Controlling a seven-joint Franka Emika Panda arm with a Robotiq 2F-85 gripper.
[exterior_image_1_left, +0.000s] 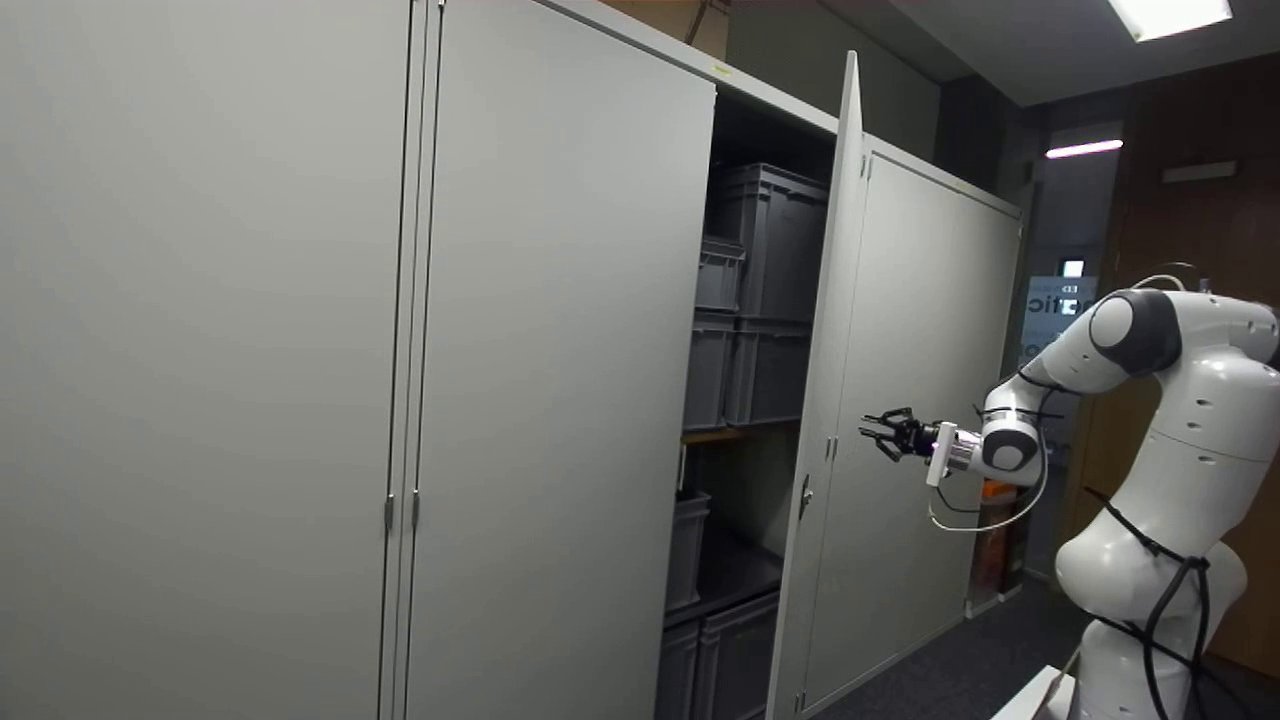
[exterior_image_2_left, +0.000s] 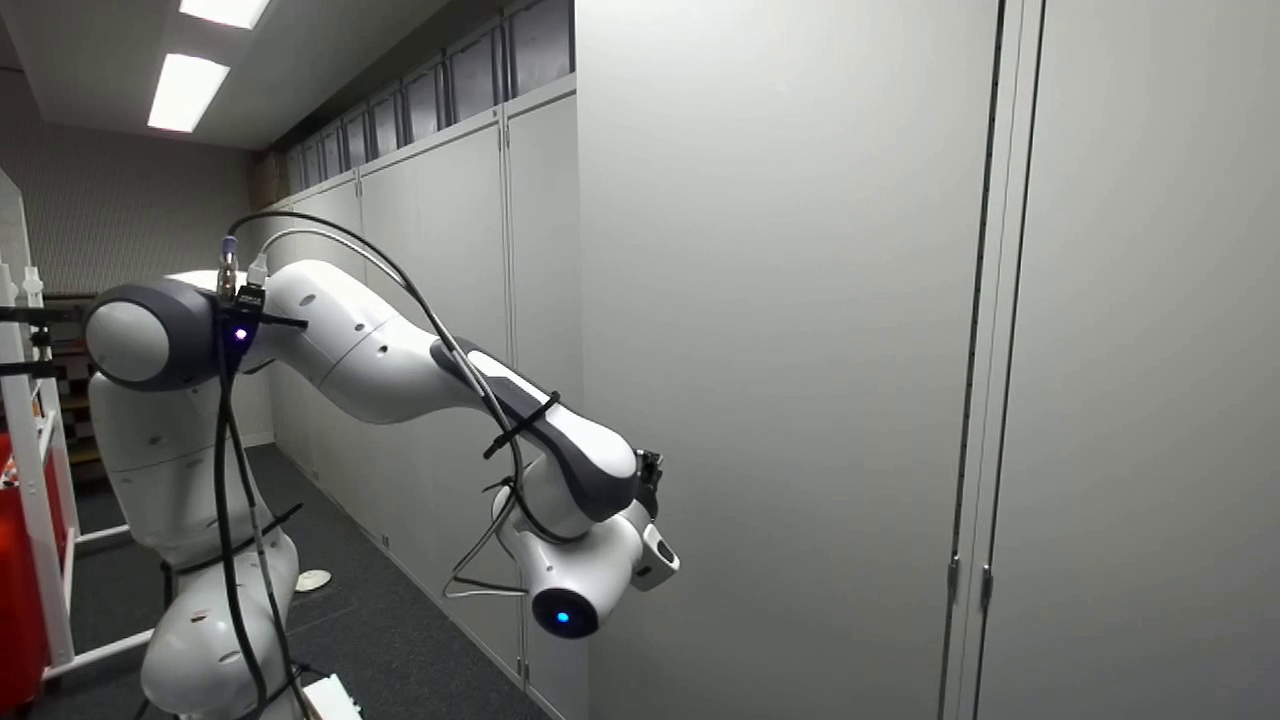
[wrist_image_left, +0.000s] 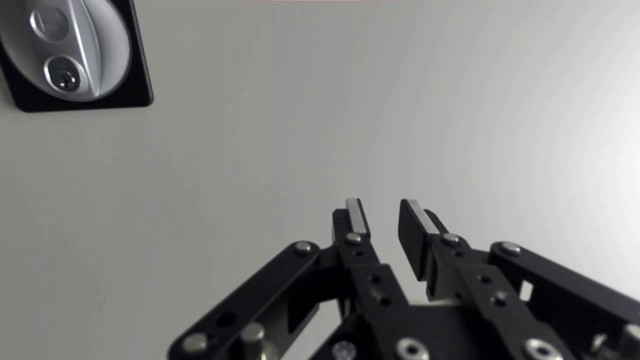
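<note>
My black two-finger gripper (wrist_image_left: 382, 215) is partly open, with a gap between its pads and nothing in it. In the wrist view it faces a plain light grey cabinet door (wrist_image_left: 275, 125). A round silver handle with a keyhole (wrist_image_left: 87, 50), set in a black square plate, is at the upper left, apart from the fingers. In an exterior view the gripper (exterior_image_1_left: 866, 425) is beside the swung-open door (exterior_image_1_left: 835, 300), not visibly touching it. In an exterior view the gripper (exterior_image_2_left: 650, 468) is mostly hidden behind the wrist, in front of the door's face (exterior_image_2_left: 770, 300).
The open cabinet holds grey plastic crates (exterior_image_1_left: 780, 250) on shelves. A closed door (exterior_image_1_left: 570, 350) stands left of the opening, and another closed cabinet (exterior_image_1_left: 920, 370) stands right of it. Cables (exterior_image_2_left: 430, 320) loop along the arm. A white frame (exterior_image_2_left: 40, 520) stands behind the robot.
</note>
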